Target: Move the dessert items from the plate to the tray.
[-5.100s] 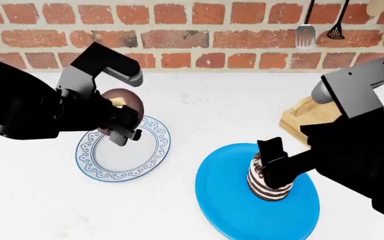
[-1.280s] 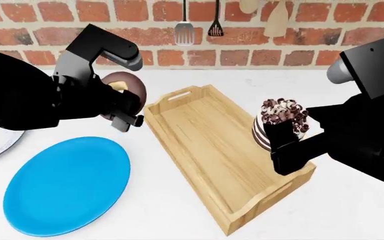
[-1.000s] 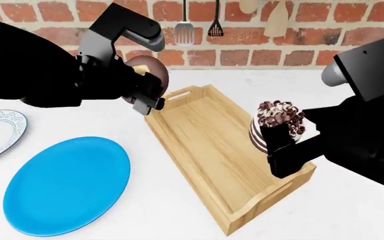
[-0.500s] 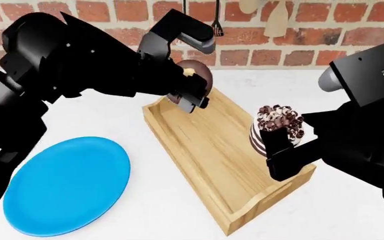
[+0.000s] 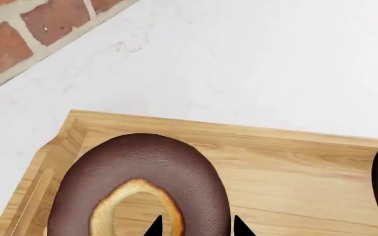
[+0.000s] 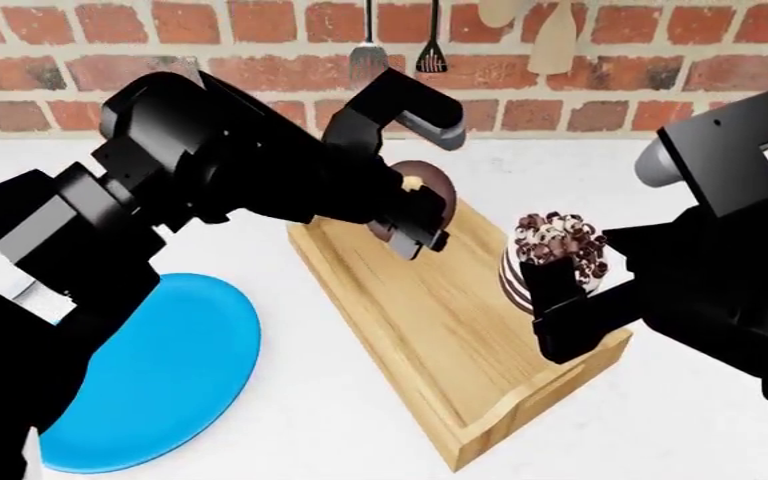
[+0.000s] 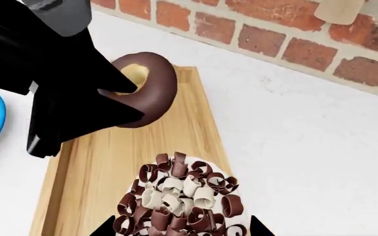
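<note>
**Over the tray's far end, the donut hung ready to drop**

Above the wooden tray (image 6: 411,300), both desserts were held in the air, neither yet set down. The left gripper (image 6: 418,225) had its fingers (image 5: 155,228) pinched on the donut (image 6: 424,190), one tip through the hole and one outside the ring, so the donut stood nearly on edge with its hole facing sideways. Straight below it lay the tray's far corner near the brick wall (image 6: 224,70); the left wrist view showed bare tray floor under the ring, so the coming move was judged to be a plain lowering.

The right gripper (image 6: 564,290) clamped the layered cake (image 6: 554,255) upright over the tray's right rim, toward the near end. From the right wrist view, the cake (image 7: 182,201) sat between the fingertips with the donut (image 7: 146,86) well apart beyond it, so the two arms had separate landing spots along the tray's long axis.

Half a second earlier the donut had hovered at the tray's far edge; it had since come inward and lower. The cake had barely shifted. The blue plate (image 6: 184,370) lay on the bench (image 6: 704,440) to the left.
</note>
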You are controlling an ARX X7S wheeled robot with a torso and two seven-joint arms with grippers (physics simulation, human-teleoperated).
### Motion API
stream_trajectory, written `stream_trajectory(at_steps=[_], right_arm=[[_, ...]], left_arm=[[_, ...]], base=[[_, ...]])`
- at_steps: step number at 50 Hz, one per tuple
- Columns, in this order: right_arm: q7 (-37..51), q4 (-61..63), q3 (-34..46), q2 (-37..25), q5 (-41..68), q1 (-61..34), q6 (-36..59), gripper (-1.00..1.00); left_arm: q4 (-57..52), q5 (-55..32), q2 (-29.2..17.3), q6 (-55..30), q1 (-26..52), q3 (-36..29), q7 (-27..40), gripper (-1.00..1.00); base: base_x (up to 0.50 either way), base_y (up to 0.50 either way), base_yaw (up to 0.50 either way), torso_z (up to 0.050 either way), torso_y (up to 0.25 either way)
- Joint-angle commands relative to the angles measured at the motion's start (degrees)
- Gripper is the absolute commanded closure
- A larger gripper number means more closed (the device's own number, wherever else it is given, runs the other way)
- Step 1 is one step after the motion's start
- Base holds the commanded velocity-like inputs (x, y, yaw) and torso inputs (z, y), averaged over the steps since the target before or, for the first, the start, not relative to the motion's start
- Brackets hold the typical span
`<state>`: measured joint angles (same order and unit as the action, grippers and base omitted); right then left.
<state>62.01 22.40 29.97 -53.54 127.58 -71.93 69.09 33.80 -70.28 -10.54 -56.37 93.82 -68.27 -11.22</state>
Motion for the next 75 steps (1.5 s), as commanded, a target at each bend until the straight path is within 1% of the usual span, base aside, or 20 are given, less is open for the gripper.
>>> stream_trajectory(at_steps=[1,10,19,25,26,41,46,50,57,60,64,70,72,75], right_arm=[[-1.38,0.26,-1.39,-0.52,-2.38,-0.05,0.40,1.00],[-2.09,0.54,-1.56,-0.23,-3.85,0.97,0.05,1.00],[-2.28,0.43,-1.54,-0.41,-3.74,0.41,-0.09,1.00],[-3.10,0.84,-2.07,-0.90,-4.39,1.36,-0.31,1.00],[-3.23,0.87,-2.12,-0.94,-4.50,1.49,-0.33,1.00],[-2.96,0.49,-1.08,-0.59,-4.01,0.35,-0.25,1.00],[-2.81,0.49,-0.87,-0.65,-3.72,-0.05,-0.32,1.00],[-2.77,0.11,-0.53,-0.42,-3.68,-0.68,-0.16,1.00],[-3.01,-0.74,0.28,0.78,-4.36,-1.26,0.08,1.00],[-3.35,-1.46,0.85,1.70,-4.90,-1.51,0.36,1.00],[-4.49,-2.82,1.52,3.22,-6.83,-1.66,1.14,1.00],[-7.31,-5.11,2.24,5.54,-11.20,-1.52,2.54,1.00],[-9.74,-6.96,2.65,7.27,-14.42,-0.45,2.80,1.00],[-11.46,-8.26,3.03,8.39,-16.64,-0.09,3.04,1.00]], left_arm=[[4.20,1.77,2.76,1.03,-1.56,-2.18,-1.93,1.00],[4.31,2.58,2.78,-0.25,-2.39,-4.15,-2.22,1.00],[5.38,4.02,3.28,0.34,-2.88,-5.71,-3.13,1.00],[5.08,4.06,3.24,-0.05,-2.31,-5.89,-3.06,1.00],[5.28,4.02,3.23,-0.09,-2.10,-5.77,-2.93,-1.00],[6.42,3.76,2.76,0.98,-0.11,-4.17,-2.19,-1.00],[5.58,2.41,1.87,0.78,1.84,-2.17,-1.27,-1.00],[3.68,0.07,-0.07,0.21,4.63,1.02,0.48,-1.00],[-3.84,-4.24,-6.19,-0.39,8.31,7.31,7.95,-1.00],[-10.20,-3.27,-10.43,-0.13,9.00,7.89,12.75,-1.00],[-17.60,-5.79,-17.02,0.63,9.19,12.36,19.52,-1.00],[-24.10,-9.44,-23.42,-0.54,8.81,15.93,26.27,-1.00],[-27.72,-10.62,-26.94,0.35,7.36,17.77,29.69,-1.00],[-29.02,-10.98,-28.60,1.10,6.92,18.87,31.26,-1.00]], base=[[0.00,0.00,0.00,0.000,0.000],[0.00,0.00,0.00,0.000,0.001],[0.00,0.00,0.00,0.001,0.001],[0.00,0.00,0.00,0.000,0.002],[0.00,0.00,0.00,0.000,0.000],[0.00,0.00,0.00,0.001,0.001],[0.00,0.00,0.00,0.000,0.002],[0.00,0.00,0.00,0.000,0.000],[0.00,0.00,0.00,0.000,0.001],[0.00,0.00,0.00,0.000,0.000],[0.00,0.00,0.00,0.003,0.000],[0.00,0.00,0.00,0.000,0.002],[0.00,0.00,0.00,0.000,0.000],[0.00,0.00,0.00,0.000,0.000]])
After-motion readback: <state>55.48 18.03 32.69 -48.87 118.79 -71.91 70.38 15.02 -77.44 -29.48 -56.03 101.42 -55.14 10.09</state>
